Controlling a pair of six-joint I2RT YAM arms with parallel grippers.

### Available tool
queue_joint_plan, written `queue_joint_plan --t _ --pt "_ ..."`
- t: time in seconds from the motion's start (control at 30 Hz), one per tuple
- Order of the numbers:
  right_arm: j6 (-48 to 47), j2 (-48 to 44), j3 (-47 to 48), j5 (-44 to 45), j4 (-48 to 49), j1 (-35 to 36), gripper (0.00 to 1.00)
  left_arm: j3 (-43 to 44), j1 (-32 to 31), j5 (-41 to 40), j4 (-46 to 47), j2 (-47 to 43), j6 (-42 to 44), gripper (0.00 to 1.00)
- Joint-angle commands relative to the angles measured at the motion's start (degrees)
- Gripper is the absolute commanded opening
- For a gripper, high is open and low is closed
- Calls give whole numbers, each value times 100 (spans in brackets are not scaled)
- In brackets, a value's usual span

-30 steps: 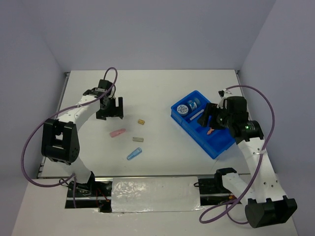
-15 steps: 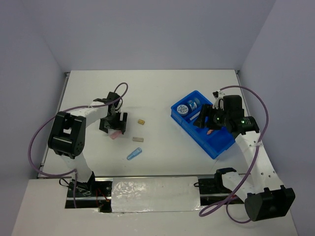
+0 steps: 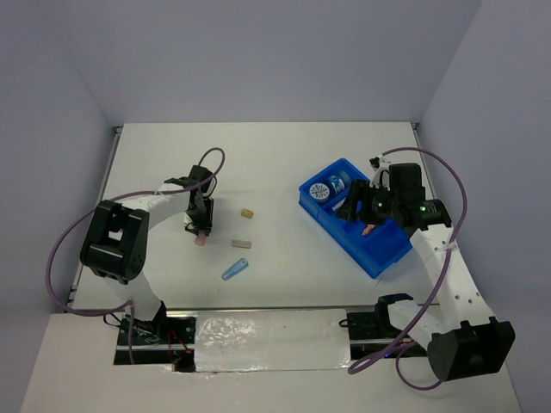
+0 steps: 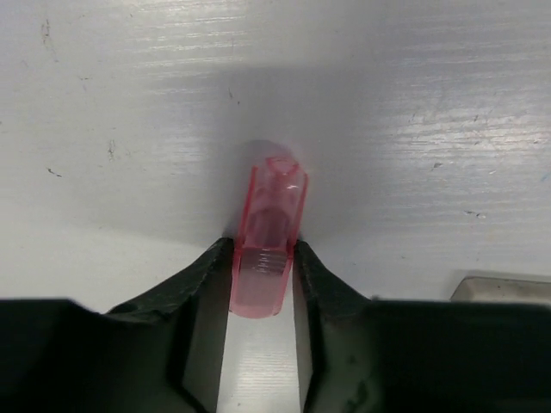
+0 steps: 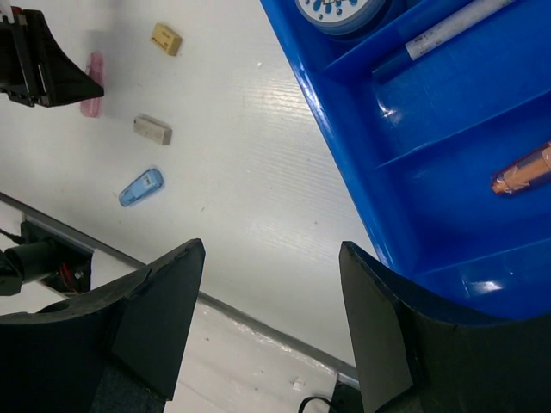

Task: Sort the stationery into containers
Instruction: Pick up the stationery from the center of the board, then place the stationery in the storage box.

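My left gripper [image 3: 200, 225] [image 4: 263, 251] is shut on the pink oblong piece [image 4: 269, 228] [image 3: 201, 239], which rests on the white table. A tan block [image 3: 247, 212], a grey block [image 3: 241, 243] and a light-blue oblong piece [image 3: 235, 269] lie loose to its right. The bright blue divided tray [image 3: 383, 258] [image 5: 448, 198] holds one round blue tub with a white lid, a white-blue pen [image 5: 452, 26] and an orange piece [image 5: 523, 172]. My right gripper [image 3: 357, 208] [image 5: 271, 249] hangs open over the tray's left edge, holding nothing.
The right wrist view also shows the left gripper [image 5: 43, 60] with the pink piece [image 5: 91, 72], the tan block [image 5: 166, 38], the grey block [image 5: 152, 129] and the light-blue piece [image 5: 141, 187]. Pale walls close the table's back and sides.
My left gripper came down onto the pink piece and shut on it, turning it lengthwise. The right gripper drifted slightly left over the tray.
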Motion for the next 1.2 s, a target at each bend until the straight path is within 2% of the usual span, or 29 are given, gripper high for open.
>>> queue_joint_plan --t 0.0,0.03,0.07,0.13,0.27,0.37,0.47,0.5,0.6,0.77,0.9,1.0,1.17 --pt "-23 -17 301 -176 197 44 72 -455 -25 153 36 159 -104 38" --pt "-5 -25 301 -211 206 35 72 -481 -25 224 45 133 -78 29" --pt "4 -34 292 -281 223 44 72 -490 -25 303 45 107 -61 12" --pt "21 -34 266 -404 250 35 72 -481 -69 461 -25 -77 -16 0" --pt "354 -113 30 -1122 556 70 74 -359 -157 628 -52 -971 -43 0" --pt "1100 -96 -165 -1423 1110 420 75 -332 -271 997 220 -1718 -69 0" --pt "2441 97 -68 -926 1583 1079 74 -455 -481 1690 826 -2474 -60 0" --pt "2813 124 -86 -758 1734 1229 74 -464 -534 2232 975 -2626 -43 0" --pt "3817 194 -7 -65 2314 1748 73 -455 -850 2737 1494 -3031 -60 0" --pt "4082 798 889 518 2377 2354 71 -288 -1387 3274 1793 -3084 -130 0" --pt "3915 1301 1539 1010 1885 2732 69 -156 -1747 3231 1934 -3198 -262 0" --pt "3976 1512 1602 1265 1613 2952 67 -68 -1853 3239 1996 -3277 -333 0" --pt "4073 1679 1540 1169 1594 3234 61 37 -1862 3248 1970 -3365 -342 0"
